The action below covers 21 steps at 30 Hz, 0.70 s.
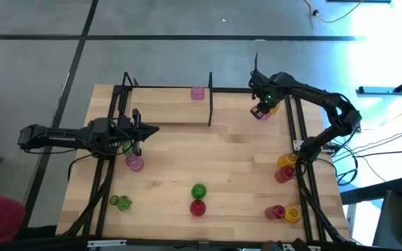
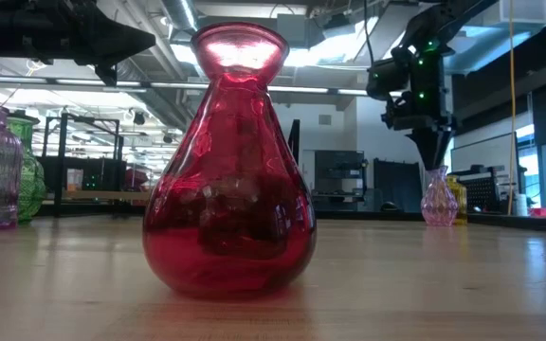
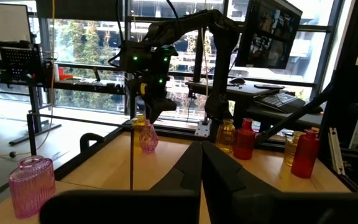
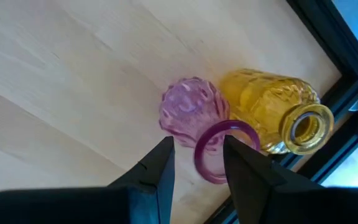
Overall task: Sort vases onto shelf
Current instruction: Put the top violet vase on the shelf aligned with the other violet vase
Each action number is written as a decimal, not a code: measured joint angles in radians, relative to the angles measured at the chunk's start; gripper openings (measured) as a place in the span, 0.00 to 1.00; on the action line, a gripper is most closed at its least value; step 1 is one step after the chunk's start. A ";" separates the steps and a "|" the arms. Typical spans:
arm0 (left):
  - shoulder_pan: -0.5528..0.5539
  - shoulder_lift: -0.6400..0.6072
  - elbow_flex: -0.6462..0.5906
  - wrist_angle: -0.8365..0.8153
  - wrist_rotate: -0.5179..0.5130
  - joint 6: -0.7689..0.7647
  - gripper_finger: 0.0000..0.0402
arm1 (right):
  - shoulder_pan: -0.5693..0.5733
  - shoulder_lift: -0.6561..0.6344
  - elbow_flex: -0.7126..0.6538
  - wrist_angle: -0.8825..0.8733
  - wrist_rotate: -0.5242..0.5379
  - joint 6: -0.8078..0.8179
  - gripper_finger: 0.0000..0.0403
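Note:
The shelf (image 1: 166, 111) lies along the table's far edge, with a black upright divider (image 1: 210, 97) at its right end. A ribbed pink vase (image 1: 198, 93) stands on it left of the divider. To the right of the shelf, my right gripper (image 1: 260, 111) points down, part open over a small pink vase (image 4: 188, 112), close beside a yellow vase (image 4: 272, 109) standing by the table's black frame. In the low view the pink vase (image 2: 439, 197) is upright under the fingers. My left gripper (image 1: 155, 130) hangs shut and level over the table's left side, touching nothing. My right gripper comes from above, pointing down, and is about to take the pink vase by its flared rim (image 4: 205, 158). One finger (image 4: 160, 165) stands outside the rim; the other (image 4: 244, 165) covers the rim's far side, inside the mouth or not I cannot tell. The vase is upright, base on the table top.
Loose vases stand on the table: pink (image 1: 135, 163) and green (image 1: 122, 203) at the left, green (image 1: 199, 190) and red (image 1: 197, 207) near the front middle, yellow (image 1: 287, 161) and red (image 1: 283, 174) at the right, another red and yellow pair (image 1: 285, 213) at the front right.

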<state>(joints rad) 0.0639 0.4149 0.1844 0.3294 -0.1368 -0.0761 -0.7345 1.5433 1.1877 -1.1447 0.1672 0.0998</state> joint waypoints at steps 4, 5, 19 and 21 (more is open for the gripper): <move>0.000 0.000 0.000 0.000 0.000 0.000 0.00 | -0.001 0.000 0.000 -0.001 -0.002 -0.004 0.30; 0.000 0.000 0.000 0.000 0.000 0.000 0.00 | -0.001 0.000 0.000 -0.002 -0.002 -0.007 0.30; 0.000 0.000 0.000 0.000 0.000 0.000 0.00 | 0.001 0.053 -0.017 0.004 0.023 -0.056 0.29; 0.000 0.000 0.000 0.000 0.000 0.000 0.00 | 0.001 0.053 -0.019 0.003 0.024 -0.062 0.26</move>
<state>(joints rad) 0.0641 0.4149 0.1844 0.3294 -0.1366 -0.0761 -0.7338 1.5959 1.1690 -1.1416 0.1913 0.0381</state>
